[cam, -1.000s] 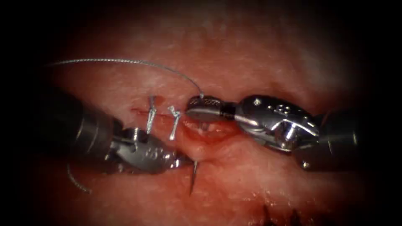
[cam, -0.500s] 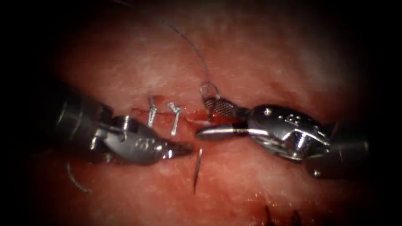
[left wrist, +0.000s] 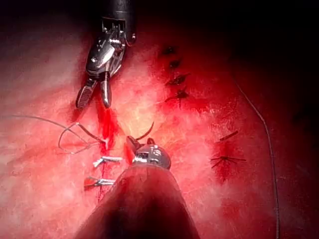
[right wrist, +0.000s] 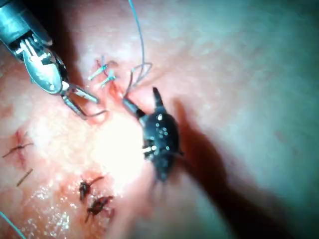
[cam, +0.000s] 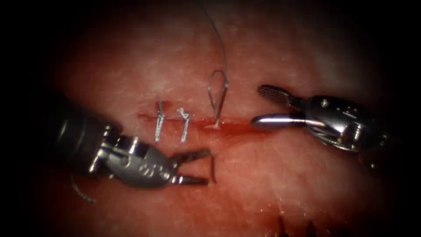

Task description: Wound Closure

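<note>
The cut (cam: 237, 127) runs crosswise over the tissue, with two stitches (cam: 158, 123) at its left end. My left tool (cam: 207, 167) lies below the cut, jaws open and holding nothing. The needle (cam: 213, 171) stands just off the tips of its jaws; a short part rises from the tissue on the near side of the cut, its thread end from the cut, beside the thread loop. Its curve shows beside the left tool (left wrist: 141, 143) as needle (left wrist: 145, 133). My right tool (cam: 258, 106) is at the cut's right end, jaws open and empty. A thread loop (cam: 218, 90) rises from the cut's far edge.
The thread (cam: 221, 39) runs from the loop up and out of the endoscope view. Red fluid (cam: 228, 128) lies along the cut. Older dark stitches (right wrist: 94, 196) and another thread strand (left wrist: 269, 149) lie away from the cut.
The right tool's jaws opened, let go of the needle's thread end and drew back to the right. The left tool's jaws opened beside the needle. The thread swung from the left to upright.
</note>
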Controlling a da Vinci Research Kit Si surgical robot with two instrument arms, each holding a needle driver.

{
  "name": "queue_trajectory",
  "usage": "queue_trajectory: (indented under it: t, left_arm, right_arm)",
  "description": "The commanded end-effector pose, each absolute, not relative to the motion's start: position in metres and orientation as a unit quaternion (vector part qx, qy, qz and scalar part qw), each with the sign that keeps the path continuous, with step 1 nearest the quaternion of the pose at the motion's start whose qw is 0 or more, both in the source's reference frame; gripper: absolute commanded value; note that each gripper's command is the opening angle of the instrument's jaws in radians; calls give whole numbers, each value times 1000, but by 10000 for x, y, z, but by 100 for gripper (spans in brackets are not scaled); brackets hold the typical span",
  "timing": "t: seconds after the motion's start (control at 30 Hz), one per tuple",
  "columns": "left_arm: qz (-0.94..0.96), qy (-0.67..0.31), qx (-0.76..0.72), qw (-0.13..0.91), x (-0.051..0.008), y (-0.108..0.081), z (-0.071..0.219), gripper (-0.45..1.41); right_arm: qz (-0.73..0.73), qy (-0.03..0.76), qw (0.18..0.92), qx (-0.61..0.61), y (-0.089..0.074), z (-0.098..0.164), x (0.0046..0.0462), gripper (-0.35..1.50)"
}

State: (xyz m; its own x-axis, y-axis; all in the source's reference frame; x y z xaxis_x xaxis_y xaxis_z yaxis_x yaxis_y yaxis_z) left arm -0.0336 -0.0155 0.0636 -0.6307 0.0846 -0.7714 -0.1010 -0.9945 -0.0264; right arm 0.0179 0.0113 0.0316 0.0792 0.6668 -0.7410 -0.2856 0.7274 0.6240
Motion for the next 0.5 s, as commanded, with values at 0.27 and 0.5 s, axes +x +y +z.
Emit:
queue_trajectory:
  t: [0.27,0.5]
  left_arm:
    - [899,5,-436,39,-356,-168,646,5]
    - [897,6,-441,35,-354,-162,647,-45]
  right_arm:
    - [333,594,715,158,99,329,191,103]
    - [333,594,716,155,97,331,195,93]
